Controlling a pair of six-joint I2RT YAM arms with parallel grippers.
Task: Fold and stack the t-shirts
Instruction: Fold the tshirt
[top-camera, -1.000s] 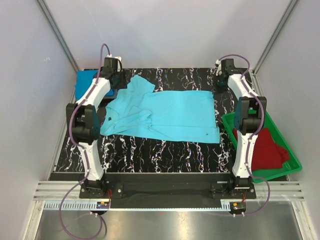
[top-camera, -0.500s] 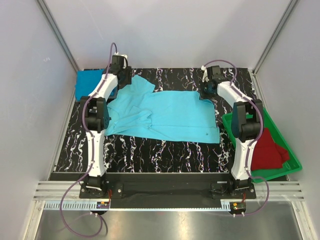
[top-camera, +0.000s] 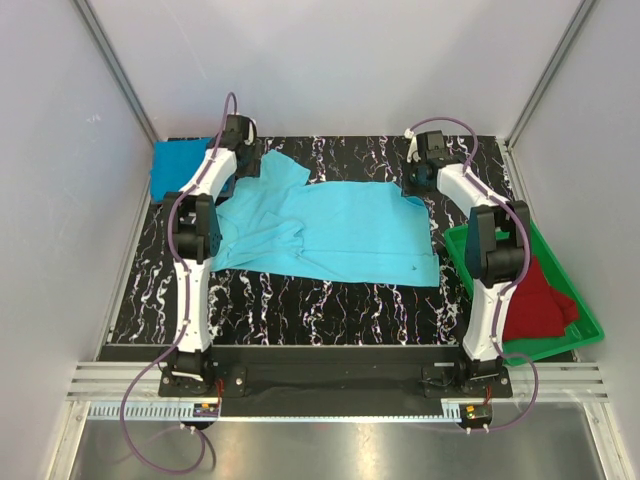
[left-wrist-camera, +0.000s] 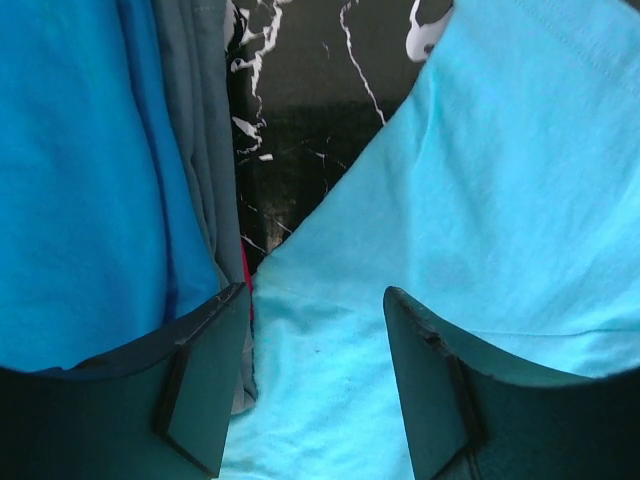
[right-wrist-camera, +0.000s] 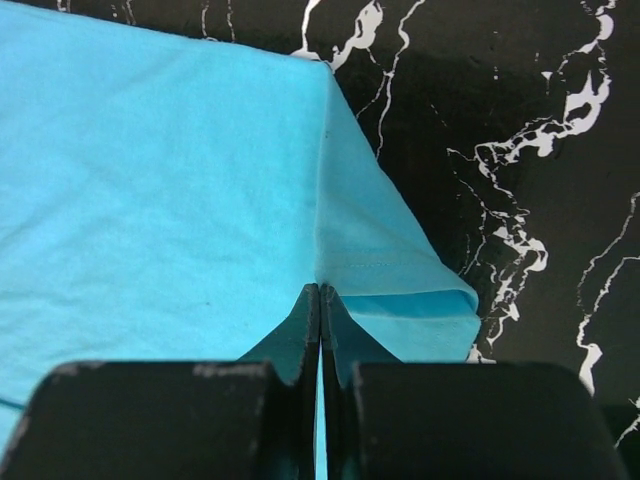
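Observation:
A light turquoise t-shirt (top-camera: 340, 230) lies spread on the black marbled table. My right gripper (top-camera: 418, 182) sits at its far right corner. In the right wrist view my right gripper (right-wrist-camera: 320, 290) is shut on a folded-over corner of the turquoise cloth (right-wrist-camera: 150, 170). My left gripper (top-camera: 240, 160) is over the shirt's far left part. In the left wrist view my left gripper (left-wrist-camera: 315, 295) is open just above the turquoise cloth (left-wrist-camera: 500, 180). A deeper blue t-shirt (top-camera: 172, 165) lies folded at the far left, on a grey one (left-wrist-camera: 205, 150). Dark red t-shirts (top-camera: 535, 295) lie in the tray.
A green plastic tray (top-camera: 590, 325) stands at the right edge of the table (top-camera: 300, 300). Grey walls close in the back and both sides. The blue shirt (left-wrist-camera: 80, 180) lies right beside my left finger.
My right gripper has moved left from the far right corner of the table onto the shirt's corner. My left arm has come down over the shirt's far left part.

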